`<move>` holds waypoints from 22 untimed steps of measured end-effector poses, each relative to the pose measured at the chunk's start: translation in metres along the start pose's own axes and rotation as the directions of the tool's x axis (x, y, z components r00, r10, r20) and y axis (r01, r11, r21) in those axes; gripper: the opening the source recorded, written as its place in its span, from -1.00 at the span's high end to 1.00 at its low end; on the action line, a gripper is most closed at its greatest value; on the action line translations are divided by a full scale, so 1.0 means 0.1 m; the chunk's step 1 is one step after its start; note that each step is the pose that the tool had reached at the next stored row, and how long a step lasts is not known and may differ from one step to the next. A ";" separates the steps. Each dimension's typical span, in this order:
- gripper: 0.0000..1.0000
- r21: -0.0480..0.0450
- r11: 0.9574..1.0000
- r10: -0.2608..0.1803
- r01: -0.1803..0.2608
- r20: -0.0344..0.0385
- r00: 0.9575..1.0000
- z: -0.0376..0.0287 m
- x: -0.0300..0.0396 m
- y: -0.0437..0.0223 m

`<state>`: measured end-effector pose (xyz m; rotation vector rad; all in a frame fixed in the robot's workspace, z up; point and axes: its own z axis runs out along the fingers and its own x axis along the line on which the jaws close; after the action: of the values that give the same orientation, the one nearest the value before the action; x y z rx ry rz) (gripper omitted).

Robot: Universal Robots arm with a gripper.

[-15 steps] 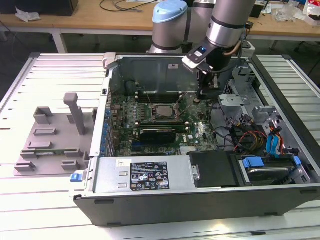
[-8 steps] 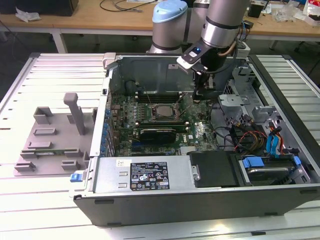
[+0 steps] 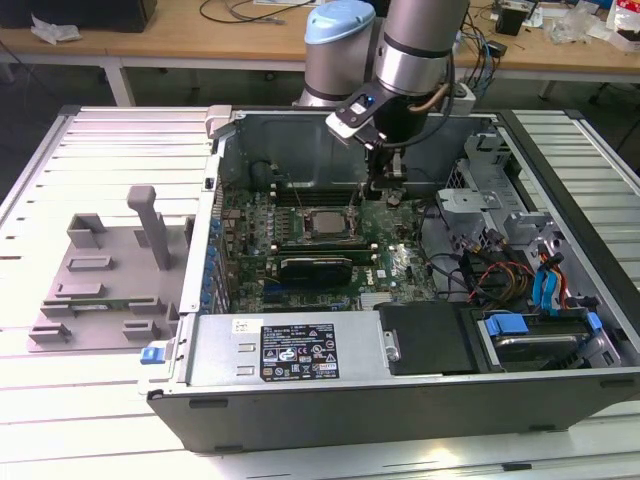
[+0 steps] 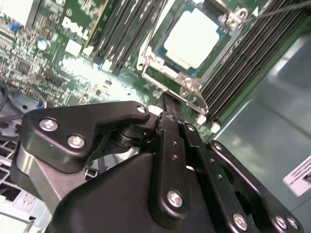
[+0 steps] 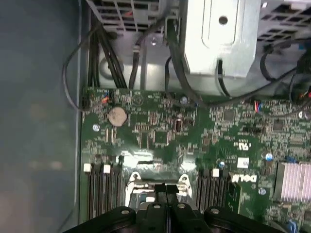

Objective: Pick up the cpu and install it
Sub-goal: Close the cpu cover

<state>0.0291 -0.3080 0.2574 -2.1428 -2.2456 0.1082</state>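
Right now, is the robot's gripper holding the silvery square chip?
No: in the second wrist view the cpu lies flat in its socket on the board, apart from the gripper.

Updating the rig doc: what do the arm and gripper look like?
Arm: silver-grey cylindrical links, a pale blue joint cap, a black wrist section with a cable looped beside it. Gripper: black linkage bars fastened with silver screws, narrowing toward the tip.

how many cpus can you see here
1. The cpu lies in the motherboard socket, to the exterior view's left of the pincer; the arm may hide others.
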 end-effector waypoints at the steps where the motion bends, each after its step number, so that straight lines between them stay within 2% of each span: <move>1: 0.79 0.000 1.000 0.000 0.000 0.000 1.000 0.004 0.002 -0.048; 5: 0.79 0.000 1.000 0.000 0.000 0.000 1.000 0.023 0.007 -0.132; 9: 0.79 0.000 1.000 0.000 0.000 0.000 1.000 0.093 0.012 -0.199; 22: 0.79 0.000 1.000 0.000 0.000 0.000 1.000 0.137 0.017 -0.302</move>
<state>-0.0020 -0.3080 0.2459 -2.1427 -2.2457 0.1082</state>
